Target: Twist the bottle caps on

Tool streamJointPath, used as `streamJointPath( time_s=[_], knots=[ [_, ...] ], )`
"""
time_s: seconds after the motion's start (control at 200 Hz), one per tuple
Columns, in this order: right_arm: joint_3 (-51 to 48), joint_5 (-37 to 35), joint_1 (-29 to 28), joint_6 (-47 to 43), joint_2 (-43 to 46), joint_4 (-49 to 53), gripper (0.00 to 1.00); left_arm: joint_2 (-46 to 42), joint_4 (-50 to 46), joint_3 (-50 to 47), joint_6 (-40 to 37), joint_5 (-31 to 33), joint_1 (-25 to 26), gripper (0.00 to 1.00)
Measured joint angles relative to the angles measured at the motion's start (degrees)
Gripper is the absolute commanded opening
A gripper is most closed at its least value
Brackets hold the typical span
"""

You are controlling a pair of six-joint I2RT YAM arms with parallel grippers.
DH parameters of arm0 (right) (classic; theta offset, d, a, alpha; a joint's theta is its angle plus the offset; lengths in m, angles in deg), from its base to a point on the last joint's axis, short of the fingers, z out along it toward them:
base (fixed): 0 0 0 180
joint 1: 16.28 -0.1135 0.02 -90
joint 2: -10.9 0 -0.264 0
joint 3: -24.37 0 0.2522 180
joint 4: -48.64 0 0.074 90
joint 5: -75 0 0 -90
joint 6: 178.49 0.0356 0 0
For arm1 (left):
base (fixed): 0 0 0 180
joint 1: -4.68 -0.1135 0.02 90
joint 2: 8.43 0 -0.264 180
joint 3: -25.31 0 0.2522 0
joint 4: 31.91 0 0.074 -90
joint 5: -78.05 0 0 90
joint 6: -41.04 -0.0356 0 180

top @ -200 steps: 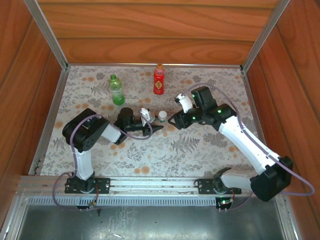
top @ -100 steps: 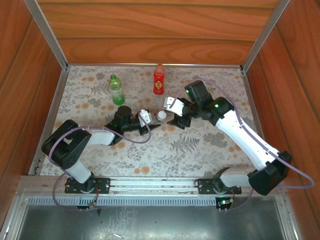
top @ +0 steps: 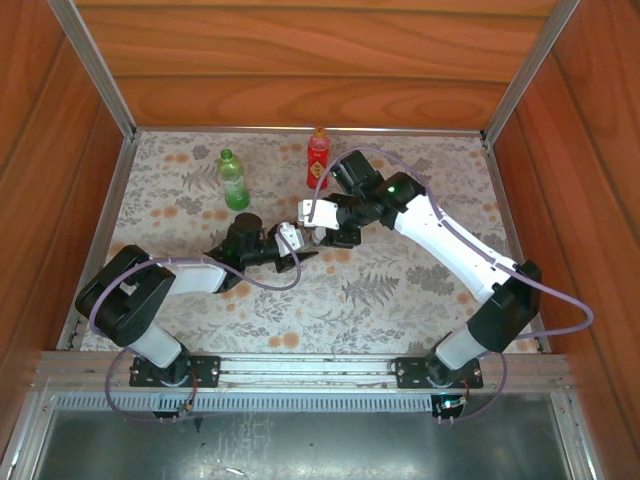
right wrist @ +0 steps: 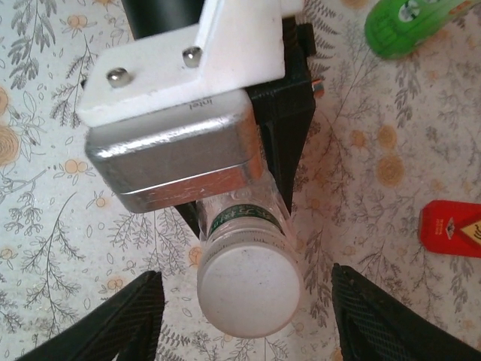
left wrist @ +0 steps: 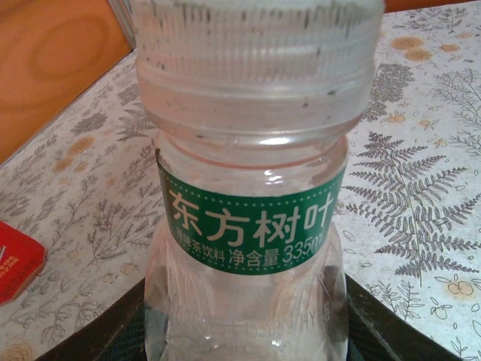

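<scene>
Clamping left gripper point(top: 300, 252): shut on the clear bottle point(left wrist: 252, 226) — black fingers point(left wrist: 90, 342) pressed against both sides of the lower body, below the green label band.
clear bottle: stands upright or nearly so between the left fingers, with shoulder and neck rising above them.
white cap point(right wrist: 249, 289): sits on the bottle's neck, above the left fingers and level with the right ones, midway between them; how far it is threaded down cannot be told.
right gripper point(right wrist: 254, 325): points down over the cap and is spread wide — fingers point(right wrist: 120, 323) stand off to either side of it, with patterned cloth visible in both gaps and nothing in contact.
green bottle point(top: 233, 180): upright, beyond the left fingers and well apart from both pairs.
red bottle point(top: 318, 160): upright, beyond the right fingers, near that arm's wrist.
floral cloth point(top: 400, 300): lies under both pairs of fingers and all three bottles.
</scene>
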Motion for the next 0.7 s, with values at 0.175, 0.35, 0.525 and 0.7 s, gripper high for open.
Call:
streamJointPath(
  time_s=[0.175, 0.35, 0.525, 0.7],
  knots=[
    [0.4, -0.3, 0.0, -0.4, -1.2, 0.6, 0.57, -0.5, -0.7, 0.0, -0.2, 0.3, 0.0, 0.50],
    [0.8, -1.2, -0.3, -0.7, -1.6, 1.6, 0.51, -0.7, -0.9, 0.0, -0.2, 0.3, 0.0, 0.50],
    [2.2, -1.4, -0.4, -0.7, -2.3, 2.1, 0.53, -0.7, -0.9, 0.0, -0.2, 0.3, 0.0, 0.50],
    [2.2, -1.6, -0.4, -0.7, -2.4, 2.3, 0.55, -0.8, -0.9, 0.0, -0.2, 0.4, 0.0, 0.50]
  ],
)
